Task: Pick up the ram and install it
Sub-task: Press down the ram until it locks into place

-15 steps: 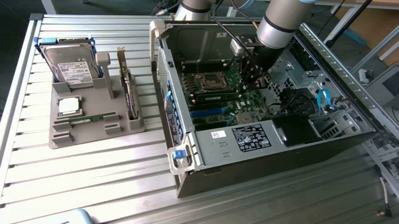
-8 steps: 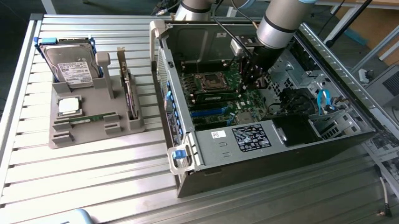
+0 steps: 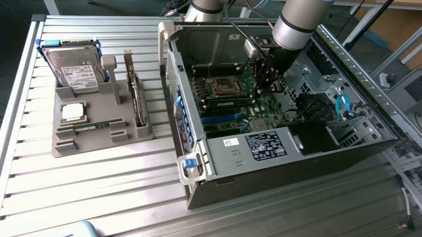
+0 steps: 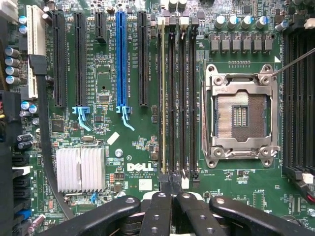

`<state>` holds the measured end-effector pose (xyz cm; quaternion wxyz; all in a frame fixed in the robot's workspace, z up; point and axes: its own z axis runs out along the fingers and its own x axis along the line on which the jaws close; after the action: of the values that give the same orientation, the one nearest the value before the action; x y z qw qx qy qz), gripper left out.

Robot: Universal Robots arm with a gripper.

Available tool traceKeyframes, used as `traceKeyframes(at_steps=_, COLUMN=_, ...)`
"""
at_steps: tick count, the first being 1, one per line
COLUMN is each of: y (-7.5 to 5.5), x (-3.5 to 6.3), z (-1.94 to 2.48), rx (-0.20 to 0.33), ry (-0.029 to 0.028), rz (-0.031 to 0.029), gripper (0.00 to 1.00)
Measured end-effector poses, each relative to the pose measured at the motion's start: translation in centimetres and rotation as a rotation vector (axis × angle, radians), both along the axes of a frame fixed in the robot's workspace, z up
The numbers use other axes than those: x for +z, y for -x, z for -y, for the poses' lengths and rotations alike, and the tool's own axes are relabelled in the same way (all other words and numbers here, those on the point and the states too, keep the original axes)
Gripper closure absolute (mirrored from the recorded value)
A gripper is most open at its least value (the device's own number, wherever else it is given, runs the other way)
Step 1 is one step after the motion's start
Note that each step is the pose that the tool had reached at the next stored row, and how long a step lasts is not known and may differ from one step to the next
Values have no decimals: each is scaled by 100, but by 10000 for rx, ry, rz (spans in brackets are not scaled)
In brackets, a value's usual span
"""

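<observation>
Grey tray sits on the metal worktop at the exterior view's left. It holds a hard drive, a silver chip, a thin green ram stick lying low in its holder, and a taller green card standing up. At the exterior view's right is the open computer case. The arm reaches down into it. A second ram stick stands on its edge in a slot on the green board, near the bare chip socket. The tool is closed and holds nothing. Its tips sit just by one end of that slot.
</observation>
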<state>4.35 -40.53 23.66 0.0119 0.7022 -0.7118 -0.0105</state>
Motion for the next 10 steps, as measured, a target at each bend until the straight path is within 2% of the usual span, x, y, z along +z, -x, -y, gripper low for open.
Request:
traceKeyframes(at_steps=6, y=-1, x=63, z=0, rx=1, ry=2, rz=0, gripper=89)
traceKeyframes(at_steps=10, y=-1, x=64, z=0, rx=1, ry=0, rz=0, gripper=89)
